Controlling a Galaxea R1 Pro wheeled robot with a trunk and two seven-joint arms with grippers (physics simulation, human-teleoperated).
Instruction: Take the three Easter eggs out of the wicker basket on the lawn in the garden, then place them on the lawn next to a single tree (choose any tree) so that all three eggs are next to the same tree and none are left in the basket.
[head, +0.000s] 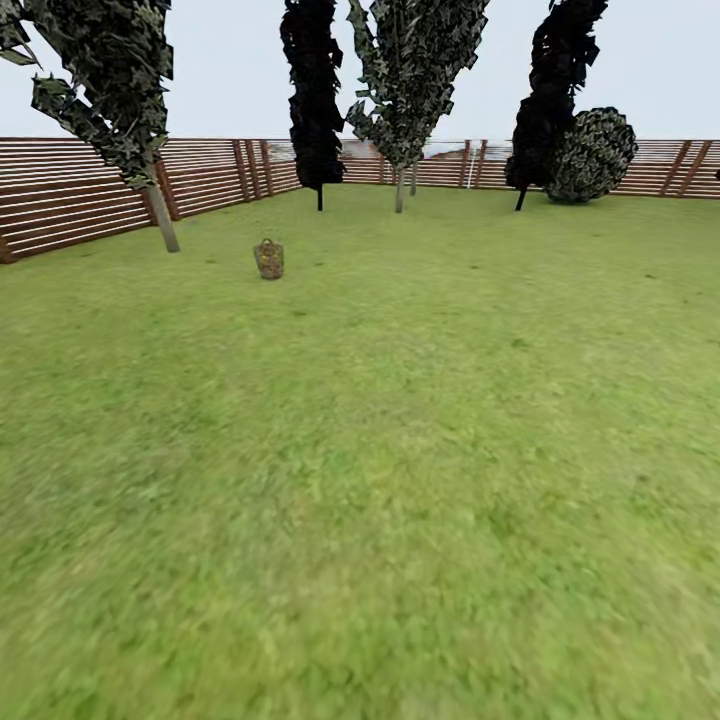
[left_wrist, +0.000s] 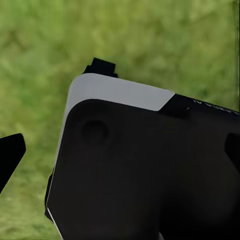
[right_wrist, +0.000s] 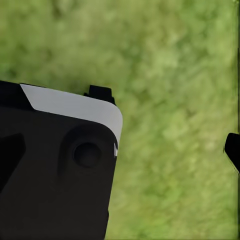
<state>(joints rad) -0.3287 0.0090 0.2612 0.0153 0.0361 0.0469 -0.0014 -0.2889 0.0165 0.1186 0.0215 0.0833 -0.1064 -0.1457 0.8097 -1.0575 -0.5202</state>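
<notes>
The wicker basket (head: 268, 259) stands small and far off on the lawn (head: 400, 450), left of centre. At this distance I cannot make out the Easter eggs. A tree (head: 161, 216) with a pale leaning trunk rises just left of and behind the basket. Another pale-trunked tree (head: 399, 188) stands further back near the fence. In the left wrist view my left gripper (left_wrist: 120, 152) is open, one dark fingertip (left_wrist: 11, 155) at each side, with nothing between. The right gripper (right_wrist: 120, 150) is open over grass too, a fingertip (right_wrist: 233, 149) at the frame edge.
A brown slatted fence (head: 70, 200) rings the grass. Two black cypress-like trees (head: 315, 100) and a round bush (head: 592, 155) stand along the back. Part of my black and white body (left_wrist: 135, 165) lies under both wrists. Open grass stretches from me to the basket.
</notes>
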